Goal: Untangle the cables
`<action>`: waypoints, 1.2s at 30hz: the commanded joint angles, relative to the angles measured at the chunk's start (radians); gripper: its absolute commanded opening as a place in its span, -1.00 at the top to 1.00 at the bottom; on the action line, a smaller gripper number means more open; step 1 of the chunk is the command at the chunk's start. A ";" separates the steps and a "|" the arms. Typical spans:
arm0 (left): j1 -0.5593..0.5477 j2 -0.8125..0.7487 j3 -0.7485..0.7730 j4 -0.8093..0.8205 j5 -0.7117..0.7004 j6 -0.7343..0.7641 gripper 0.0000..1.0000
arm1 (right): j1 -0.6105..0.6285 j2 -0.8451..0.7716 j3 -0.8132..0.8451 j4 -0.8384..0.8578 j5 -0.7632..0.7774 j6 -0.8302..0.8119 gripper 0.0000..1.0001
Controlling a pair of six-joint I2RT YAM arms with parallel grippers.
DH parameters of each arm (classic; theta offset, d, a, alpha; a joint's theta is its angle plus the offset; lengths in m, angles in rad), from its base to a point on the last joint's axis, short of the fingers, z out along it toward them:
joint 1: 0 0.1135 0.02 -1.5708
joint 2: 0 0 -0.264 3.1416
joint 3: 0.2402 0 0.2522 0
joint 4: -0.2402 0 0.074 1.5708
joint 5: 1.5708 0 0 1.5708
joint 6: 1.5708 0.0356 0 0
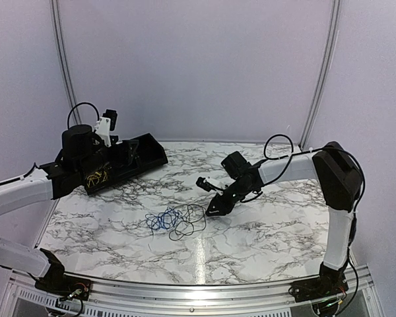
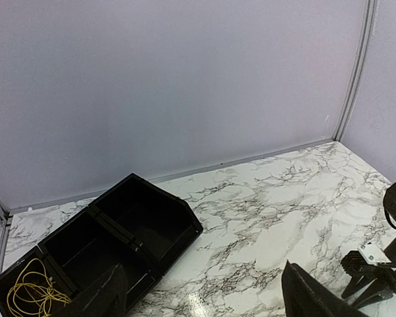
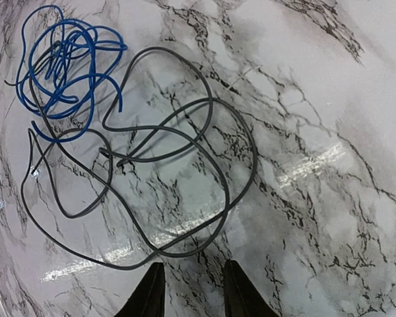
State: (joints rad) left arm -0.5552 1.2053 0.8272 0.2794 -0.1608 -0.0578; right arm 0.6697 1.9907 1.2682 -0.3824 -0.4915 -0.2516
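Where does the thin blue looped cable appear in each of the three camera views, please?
Top external: the blue cable lies mid-table, just left of the black cable.
Left wrist: not in view.
Right wrist: the blue cable is at upper left, overlapping the black cable.
Shared landmark: the black cable beside it in both views that show it; the white marble table top appears in all three.
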 commanded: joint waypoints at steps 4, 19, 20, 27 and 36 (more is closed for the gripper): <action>0.001 -0.025 -0.007 0.034 0.067 0.035 -0.57 | 0.004 0.089 0.118 -0.020 -0.116 0.034 0.51; 0.001 -0.012 0.001 0.035 0.197 0.052 -0.46 | 0.005 -0.025 0.090 -0.020 -0.097 -0.008 1.00; 0.000 -0.006 0.002 0.035 0.225 0.052 -0.45 | 0.005 -0.050 0.087 -0.029 -0.094 -0.023 1.00; -0.020 0.037 0.010 0.035 0.342 0.052 -0.35 | 0.005 -0.227 0.034 -0.063 -0.076 -0.096 1.00; -0.166 0.074 -0.027 0.072 0.439 0.175 -0.38 | 0.003 -0.328 0.011 -0.091 -0.084 -0.098 1.00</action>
State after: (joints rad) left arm -0.6395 1.2583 0.8265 0.2916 0.2039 0.0418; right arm 0.6697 1.7004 1.2789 -0.4400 -0.5739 -0.3420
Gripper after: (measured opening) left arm 0.679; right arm 0.009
